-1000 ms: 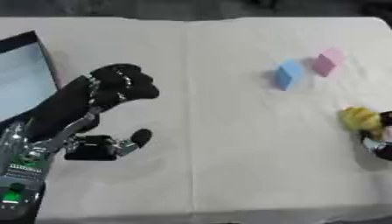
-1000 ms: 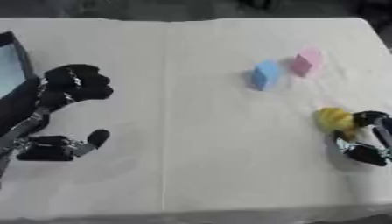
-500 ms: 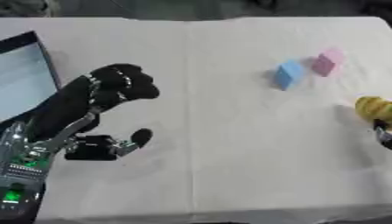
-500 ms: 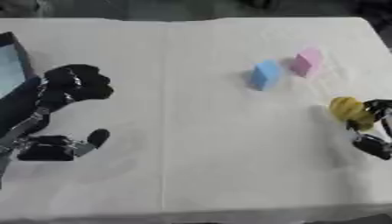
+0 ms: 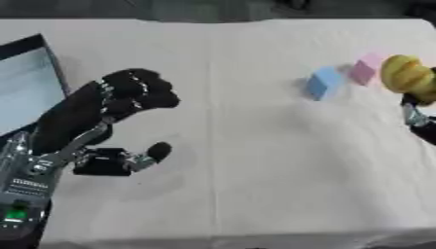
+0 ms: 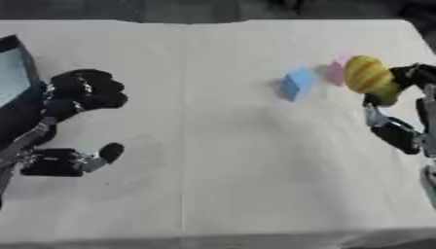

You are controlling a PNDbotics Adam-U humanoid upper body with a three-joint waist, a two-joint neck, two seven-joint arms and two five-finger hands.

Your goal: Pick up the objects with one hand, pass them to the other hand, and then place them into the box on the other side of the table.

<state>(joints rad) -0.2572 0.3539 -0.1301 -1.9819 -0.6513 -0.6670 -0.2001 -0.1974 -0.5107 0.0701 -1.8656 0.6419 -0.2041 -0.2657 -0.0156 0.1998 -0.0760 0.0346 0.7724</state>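
While clasped in the right hand (image 6: 407,90), yellow fruit (image 6: 368,78) beside pink block (image 5: 366,69).

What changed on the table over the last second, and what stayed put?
The right hand, shut on the yellow object, has lifted it from the table's right edge up and toward the pink block. The left hand stayed curled and empty near the box; the blue block and pink block did not move.

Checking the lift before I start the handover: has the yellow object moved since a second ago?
Yes. The yellow object, held in the right hand, has gone up and away from the near edge, now level with the pink block, which stayed put.
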